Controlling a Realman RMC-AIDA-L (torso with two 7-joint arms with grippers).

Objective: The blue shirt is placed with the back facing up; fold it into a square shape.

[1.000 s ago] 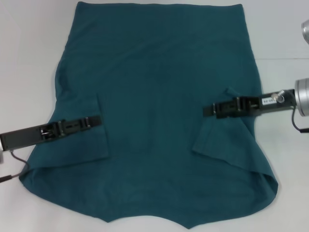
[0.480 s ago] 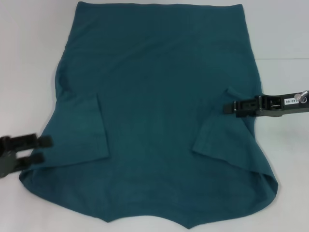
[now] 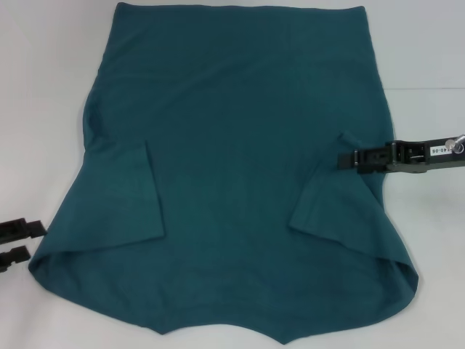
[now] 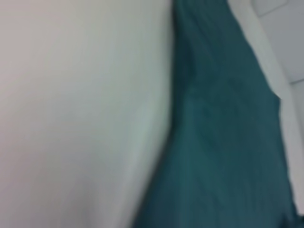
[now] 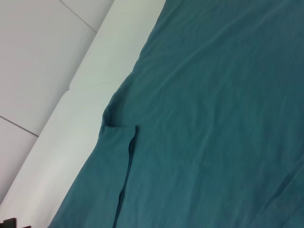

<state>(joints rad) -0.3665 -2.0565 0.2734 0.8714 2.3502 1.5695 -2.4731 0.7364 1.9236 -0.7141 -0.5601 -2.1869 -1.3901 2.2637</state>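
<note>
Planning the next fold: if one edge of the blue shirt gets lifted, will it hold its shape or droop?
Probably droop: the blue shirt lies flat, with soft wrinkles and both sleeves already folded inward and lying limp. It likely drags rather than slides as one piece, since its curved near neckline shows little stiffness. It looks light; the right end effector sits over its side edge, the left end effector beside it.

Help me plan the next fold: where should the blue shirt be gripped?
Probably at the side edges of the blue shirt, coming in from outside on each side. Both sleeves are already folded inward, leaving long edges nearest the left gripper and right gripper.
</note>
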